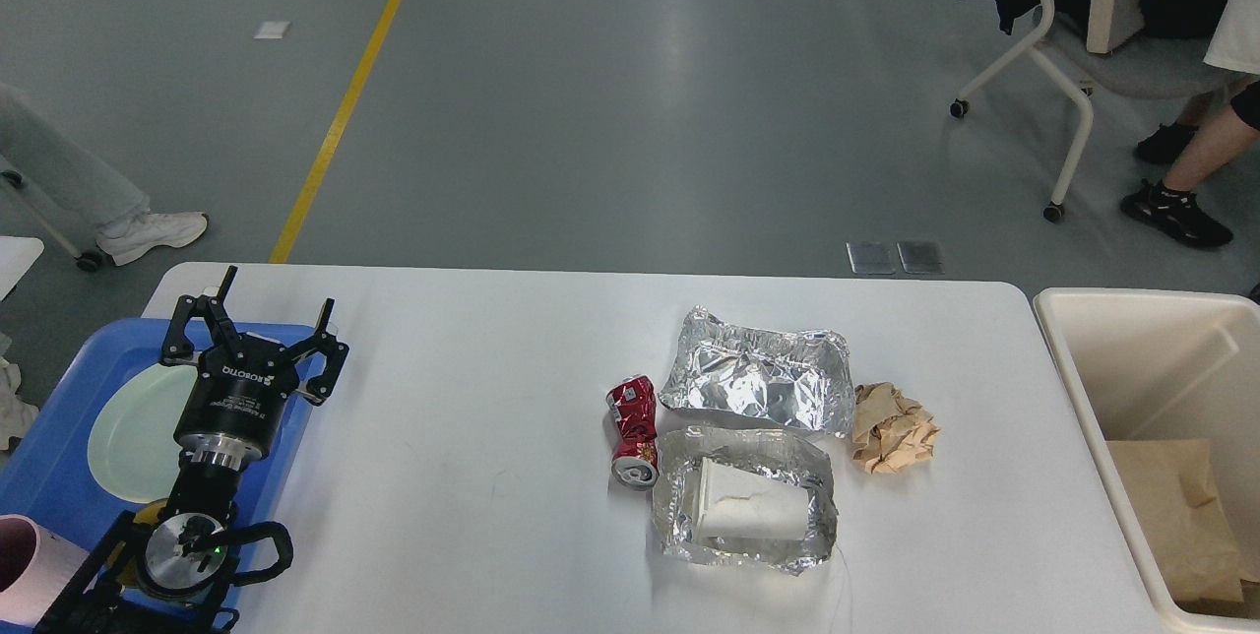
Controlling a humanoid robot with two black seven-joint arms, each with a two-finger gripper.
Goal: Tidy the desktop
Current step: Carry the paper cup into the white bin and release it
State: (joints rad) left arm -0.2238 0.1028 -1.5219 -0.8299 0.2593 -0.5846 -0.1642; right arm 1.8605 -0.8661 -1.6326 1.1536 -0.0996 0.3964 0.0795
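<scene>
The left gripper hung over the blue tray at the left edge of the white surface, its fingers spread wide and released, grasping nothing. The right gripper was out of view. On the surface lay two foil trays, the far one empty and the near one holding a white cup, one crushed red can to their left and one crumpled brown paper to their right. One cream bin stood at the right.

Counter: large, white, matte, rectangular, with rounded corners. It lies level before me, spanning most of my view.
</scene>
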